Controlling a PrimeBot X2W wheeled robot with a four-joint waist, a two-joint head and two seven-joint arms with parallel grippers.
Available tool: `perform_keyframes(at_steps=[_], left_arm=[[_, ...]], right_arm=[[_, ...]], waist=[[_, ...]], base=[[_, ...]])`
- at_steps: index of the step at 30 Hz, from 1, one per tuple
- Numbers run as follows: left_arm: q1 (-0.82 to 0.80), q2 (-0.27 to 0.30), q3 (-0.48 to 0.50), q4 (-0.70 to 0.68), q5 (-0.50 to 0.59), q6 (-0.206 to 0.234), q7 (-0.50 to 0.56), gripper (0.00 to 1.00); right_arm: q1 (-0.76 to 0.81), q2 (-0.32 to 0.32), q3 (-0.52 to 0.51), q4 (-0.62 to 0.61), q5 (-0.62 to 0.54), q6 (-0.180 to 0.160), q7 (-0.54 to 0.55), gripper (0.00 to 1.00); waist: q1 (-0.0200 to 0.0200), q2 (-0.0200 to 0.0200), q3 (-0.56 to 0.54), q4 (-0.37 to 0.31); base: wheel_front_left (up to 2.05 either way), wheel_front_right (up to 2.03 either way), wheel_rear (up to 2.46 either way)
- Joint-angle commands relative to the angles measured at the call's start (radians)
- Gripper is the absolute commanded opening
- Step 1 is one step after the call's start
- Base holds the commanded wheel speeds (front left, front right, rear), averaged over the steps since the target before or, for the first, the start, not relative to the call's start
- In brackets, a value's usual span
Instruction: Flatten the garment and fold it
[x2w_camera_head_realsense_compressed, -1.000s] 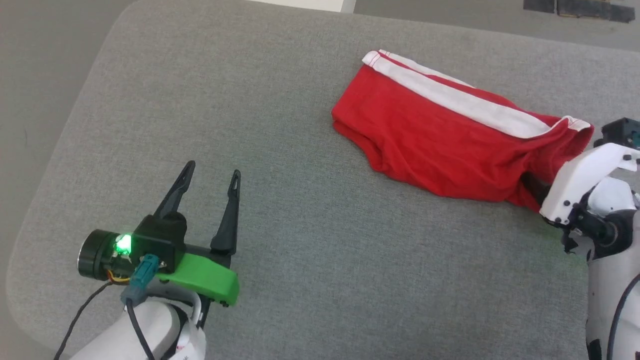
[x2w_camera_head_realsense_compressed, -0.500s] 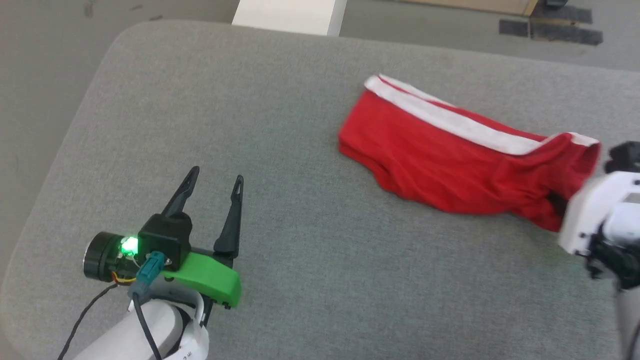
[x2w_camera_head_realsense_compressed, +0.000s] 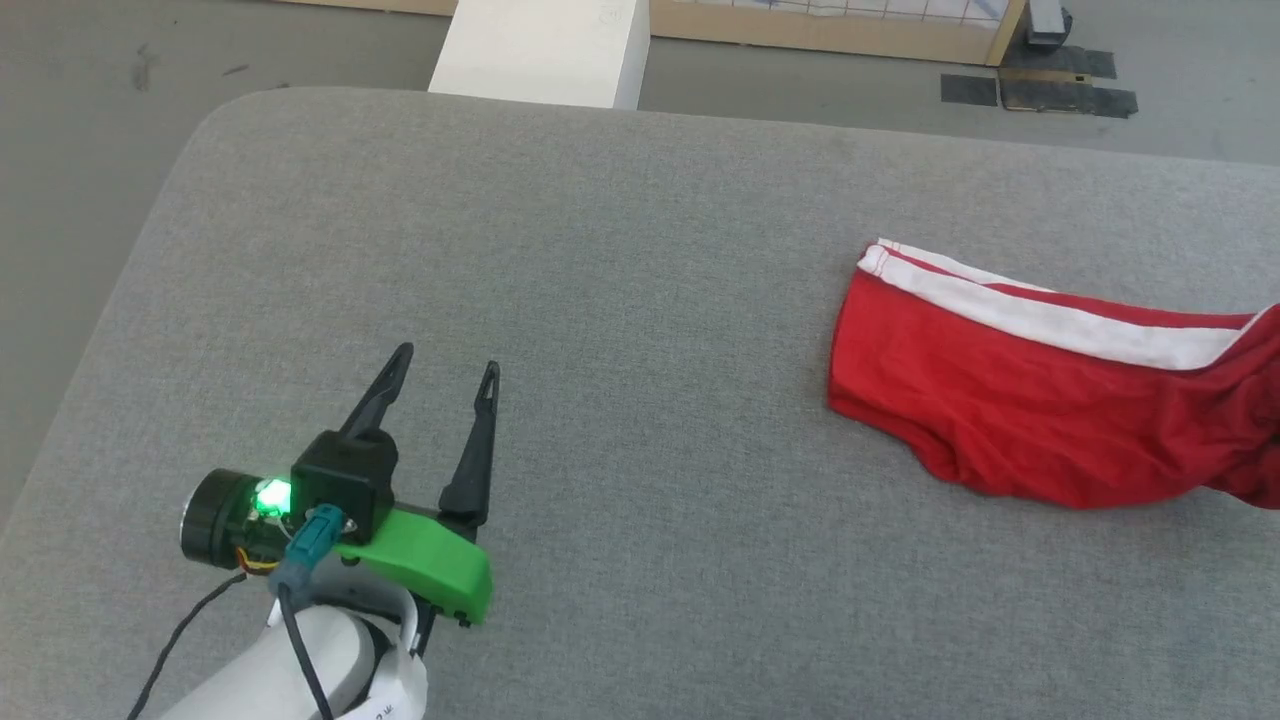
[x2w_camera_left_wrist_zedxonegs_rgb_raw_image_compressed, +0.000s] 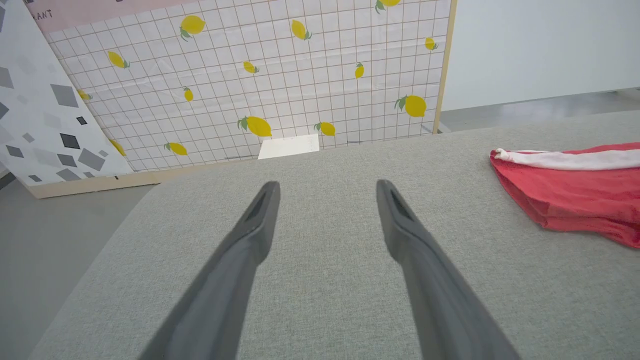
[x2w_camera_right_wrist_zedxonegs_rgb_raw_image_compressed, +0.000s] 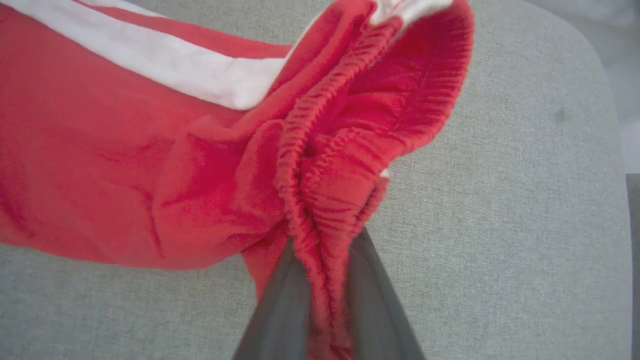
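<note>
Two claws, one busy: the right claw (x2w_camera_right_wrist_zedxonegs_rgb_raw_image_compressed: 327, 240) pinches the gathered waistband (x2w_camera_right_wrist_zedxonegs_rgb_raw_image_compressed: 320, 165) of the red shorts (x2w_camera_head_realsense_compressed: 1030, 420). The shorts lie on the right side of the grey desk (x2w_camera_head_realsense_compressed: 640, 250), long axis crosswise, leg hem toward the left claw (x2w_camera_head_realsense_compressed: 447, 360). That claw hovers spread and empty, well apart, bare desk between. A white block (x2w_camera_head_realsense_compressed: 540, 50) and a lemon-print panel (x2w_camera_left_wrist_zedxonegs_rgb_raw_image_compressed: 280, 75) stand beyond the desk.

garment (x2w_camera_head_realsense_compressed: 1040, 420) on padded surface (x2w_camera_head_realsense_compressed: 640, 250), right of left gripper (x2w_camera_head_realsense_compressed: 446, 358).
</note>
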Motion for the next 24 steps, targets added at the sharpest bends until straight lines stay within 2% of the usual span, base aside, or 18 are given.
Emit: perform_keyframes(at_steps=[1,11,16,24], left_arm=[[-0.009,-0.006,-0.003,0.002,-0.012,-0.002,0.004,1.0],[-0.018,-0.031,-0.014,0.015,-0.014,-0.003,0.002,1.0],[-0.024,-0.044,-0.017,0.019,-0.012,-0.002,-0.008,1.0],[-0.045,-0.071,-0.026,0.03,-0.004,-0.007,-0.018,1.0]], right_arm=[[-0.023,-0.006,0.024,-0.004,0.008,-0.001,-0.011,0.0],[-0.129,0.009,0.16,-0.067,0.068,-0.001,0.011,0.0],[-0.205,0.061,0.245,-0.092,0.09,-0.001,0.062,0.0],[-0.274,0.117,0.317,-0.057,0.047,-0.001,0.085,0.0]], waist=[[0.0,-0.0001,-0.001,0.0],[0.0,-0.0001,0.0,0.038],[0.0,-0.0001,0.033,0.076],[0.0,-0.0001,0.084,0.126]], base=[[0.0,0.0,0.0],[0.0,0.0,0.0],[0.0,0.0,0.0],[0.0,0.0,0.0]])
